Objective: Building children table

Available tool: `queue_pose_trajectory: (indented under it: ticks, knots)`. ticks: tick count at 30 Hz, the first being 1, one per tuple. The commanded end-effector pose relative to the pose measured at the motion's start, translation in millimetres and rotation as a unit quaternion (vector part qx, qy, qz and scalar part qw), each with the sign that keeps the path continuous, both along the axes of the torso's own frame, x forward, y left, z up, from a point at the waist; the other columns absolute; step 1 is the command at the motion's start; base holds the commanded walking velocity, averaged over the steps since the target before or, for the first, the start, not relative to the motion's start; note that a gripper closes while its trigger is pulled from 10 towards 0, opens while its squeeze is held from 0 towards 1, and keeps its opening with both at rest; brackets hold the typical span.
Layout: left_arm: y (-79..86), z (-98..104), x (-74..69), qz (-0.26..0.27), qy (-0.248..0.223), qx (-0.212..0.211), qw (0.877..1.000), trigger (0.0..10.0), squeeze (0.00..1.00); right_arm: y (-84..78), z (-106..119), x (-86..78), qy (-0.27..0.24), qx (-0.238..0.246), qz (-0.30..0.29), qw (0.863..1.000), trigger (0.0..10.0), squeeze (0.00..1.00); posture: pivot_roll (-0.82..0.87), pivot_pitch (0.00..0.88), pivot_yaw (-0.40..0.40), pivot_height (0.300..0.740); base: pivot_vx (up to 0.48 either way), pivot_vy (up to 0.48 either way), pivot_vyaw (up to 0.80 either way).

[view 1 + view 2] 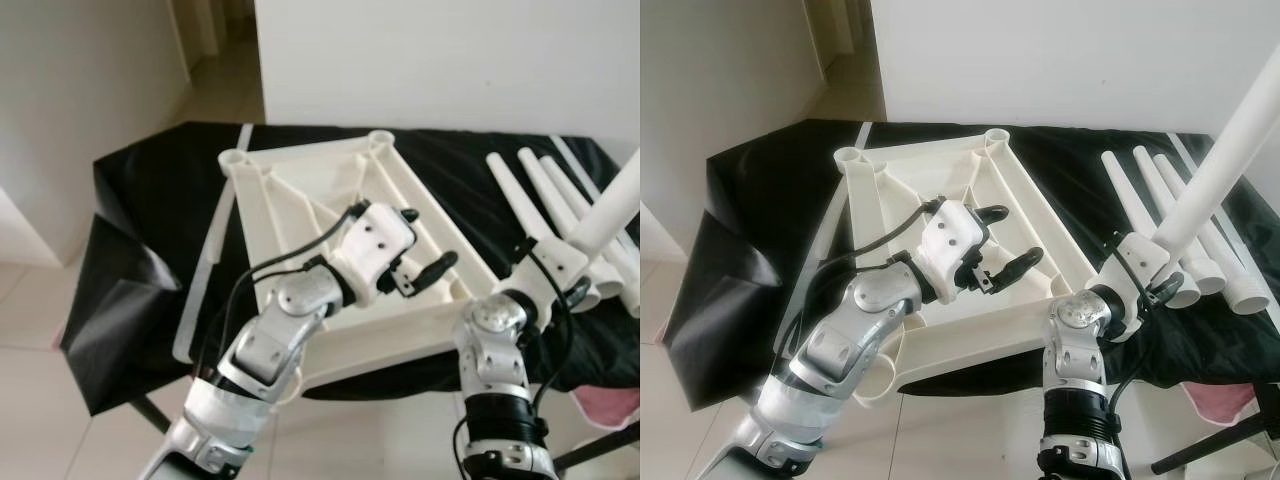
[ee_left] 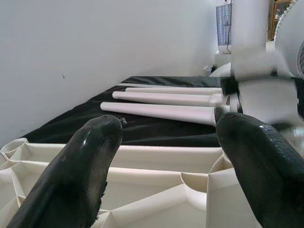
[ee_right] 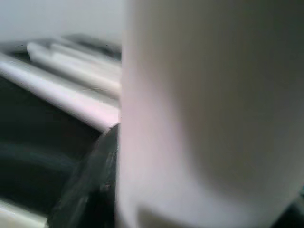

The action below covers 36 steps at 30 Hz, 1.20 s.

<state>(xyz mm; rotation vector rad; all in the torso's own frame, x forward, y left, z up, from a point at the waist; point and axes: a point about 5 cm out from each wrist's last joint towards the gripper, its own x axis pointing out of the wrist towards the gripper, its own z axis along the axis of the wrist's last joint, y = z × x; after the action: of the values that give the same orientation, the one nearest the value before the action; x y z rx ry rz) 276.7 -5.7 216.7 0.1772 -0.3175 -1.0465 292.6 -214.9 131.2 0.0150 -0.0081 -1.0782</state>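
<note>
A cream plastic tabletop [image 1: 300,200] lies upside down on a black-covered table, ribs and corner sockets facing up. My left gripper [image 1: 425,243] hovers open over its right side, nothing between the black fingers [image 2: 80,166]. My right gripper [image 1: 1160,285] is shut on a white table leg [image 1: 1230,150], which points up and to the right above the table's front right part. That leg [image 3: 204,118] is blurred and close in the right wrist view. Three more white legs [image 1: 545,190] lie side by side on the cloth at the right.
The black cloth [image 1: 140,200] hangs over the table's left edge. A white wall [image 1: 450,60] stands behind, with an opening at the back left. Light tiled floor [image 1: 60,420] surrounds the table. Something pink [image 1: 1230,405] shows at the lower right.
</note>
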Motion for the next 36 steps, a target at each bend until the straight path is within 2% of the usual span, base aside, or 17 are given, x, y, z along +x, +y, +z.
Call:
queue_pose_trajectory:
  ticks: [1,9,10,11,12,15,18,19,24,25,27,30,31,33,34,35,36]
  knots:
    - [-2.9,1.9,-2.5,-0.017,0.0,0.003,1.0,10.0,0.0,-9.7,-17.5,-7.9,0.028,0.023,-0.012,0.999,10.0,1.0,-0.08,0.012,0.009,0.74,0.0,0.0,0.0]
    - [-5.7,2.9,-4.3,-0.02,0.002,-0.001,1.0,10.0,0.0,-17.1,-11.6,-4.5,0.005,0.005,0.042,0.999,10.0,1.0,-0.08,0.012,0.01,0.74,0.0,0.0,0.0]
    - [-6.0,3.0,-4.5,-0.02,0.002,-0.002,1.0,10.0,0.0,-17.6,-9.2,-2.6,-0.003,0.005,0.062,0.998,10.0,0.39,-0.08,0.012,0.01,0.74,0.0,0.0,0.0]
    - [-6.0,3.0,-4.5,-0.02,0.002,-0.002,1.0,10.0,0.0,-17.6,-9.2,-2.6,-0.003,0.005,0.062,0.998,10.0,0.39,-0.08,0.012,0.01,0.74,0.0,0.0,0.0]
    - [-6.1,3.1,-4.5,-0.021,0.002,-0.002,1.0,10.0,0.0,-18.8,-5.0,-0.9,-0.013,-0.005,0.079,0.997,10.0,0.0,-0.08,0.011,0.009,0.74,0.0,0.0,0.0]
    - [-6.3,3.3,-4.3,-0.021,0.002,-0.002,1.0,10.0,0.0,-20.4,-0.6,0.7,-0.025,-0.017,0.098,0.995,10.0,0.0,-0.08,0.011,0.009,0.74,0.0,0.0,0.0]
    - [-6.5,4.1,-3.6,-0.02,0.001,-0.003,1.0,10.0,0.0,-28.6,13.5,4.9,-0.063,-0.05,0.182,0.98,10.0,0.0,-0.08,0.009,0.006,0.74,0.0,0.0,0.0]
    - [-6.5,4.1,-3.6,-0.02,0.001,-0.003,1.0,10.0,0.0,-28.6,13.5,4.9,-0.063,-0.05,0.182,0.98,10.0,0.0,-0.08,0.009,0.006,0.74,0.0,0.0,0.0]
    - [-6.7,4.9,-3.3,-0.019,0.0,-0.005,1.0,10.0,0.0,-32.4,17.1,7.5,-0.074,-0.054,0.273,0.958,10.0,0.0,-0.08,0.009,0.005,0.74,0.0,0.0,0.0]
    - [-6.6,5.1,-3.7,-0.02,0.0,-0.004,1.0,10.0,0.0,-33.7,17.2,3.2,-0.078,-0.057,0.329,0.939,10.0,0.0,-0.08,0.007,0.004,0.74,0.0,0.0,0.0]
    - [-6.6,5.1,-3.7,-0.02,0.0,-0.004,1.0,10.0,0.0,-33.7,17.2,3.2,-0.078,-0.057,0.329,0.939,10.0,0.0,-0.08,0.007,0.004,0.74,0.0,0.0,0.0]
    - [-6.2,5.0,-4.2,-0.021,0.0,-0.004,1.0,10.0,0.0,-36.3,15.8,-1.7,-0.074,-0.064,0.355,0.93,10.0,0.0,-0.08,0.009,0.008,0.74,0.0,0.0,0.0]
    - [-5.3,4.1,-5.1,-0.023,0.0,-0.001,1.0,10.0,0.0,-46.2,11.7,-12.2,-0.06,-0.078,0.39,0.915,10.0,0.0,-0.09,0.009,0.015,0.74,0.0,0.0,0.0]
    - [-5.0,3.7,-5.8,-0.025,0.001,0.0,1.0,10.0,0.0,-53.2,10.1,-18.5,-0.052,-0.083,0.419,0.903,10.0,0.0,-0.09,0.01,0.018,0.74,0.0,0.0,0.0]
    - [-5.0,3.7,-5.8,-0.025,0.001,0.0,1.0,10.0,0.0,-53.2,10.1,-18.5,-0.052,-0.083,0.419,0.903,10.0,0.0,-0.09,0.01,0.018,0.74,0.0,0.0,0.0]
    - [-5.6,3.3,-6.7,-0.029,0.001,0.0,1.0,10.0,0.0,-58.9,9.3,-21.9,-0.042,-0.091,0.442,0.891,10.0,0.0,-0.1,0.01,0.021,0.74,0.0,0.0,0.0]
    - [-5.6,3.3,-6.7,-0.029,0.001,0.0,1.0,10.0,0.0,-58.9,9.3,-21.9,-0.042,-0.091,0.442,0.891,10.0,0.0,-0.1,0.01,0.021,0.74,0.0,0.0,0.0]
